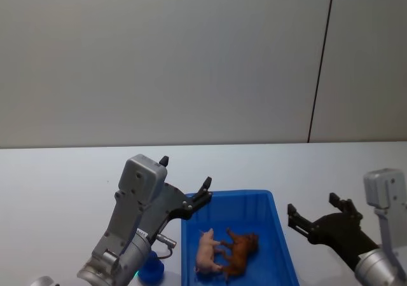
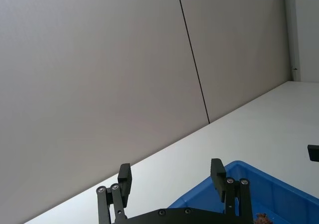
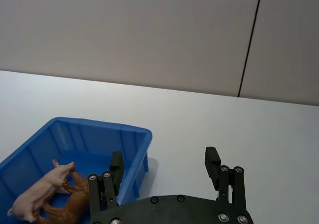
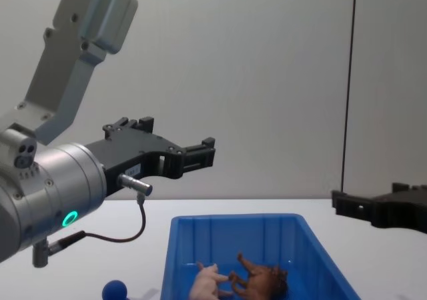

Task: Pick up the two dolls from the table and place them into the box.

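We face a white table (image 1: pixel 63 184) below a grey wall. At the lower centre of the head view, the blue bin (image 1: pixel 238 194) holds both dolls, the pink pig (image 1: pixel 206 253) touching the shaggy reddish-brown animal (image 1: pixel 240 251) on its right. Our left gripper (image 1: pixel 185 172) hovers by the bin's upper-left corner and our right gripper (image 1: pixel 311 203) is at lower right. Both are spread wide and empty.

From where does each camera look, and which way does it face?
Head view: high up, facing forward and down at the table and the box holding the pink doll and brown doll; left hand and right hand show, open.
Chest view: lower, facing across the table to the wall; left arm large, right hand at right edge.
Left wrist view: behind the left hand's fingers, tilted toward the wall.
Right wrist view: behind the right hand's fingers, facing box and dolls.
Shared: head and chest both show the blue ball.
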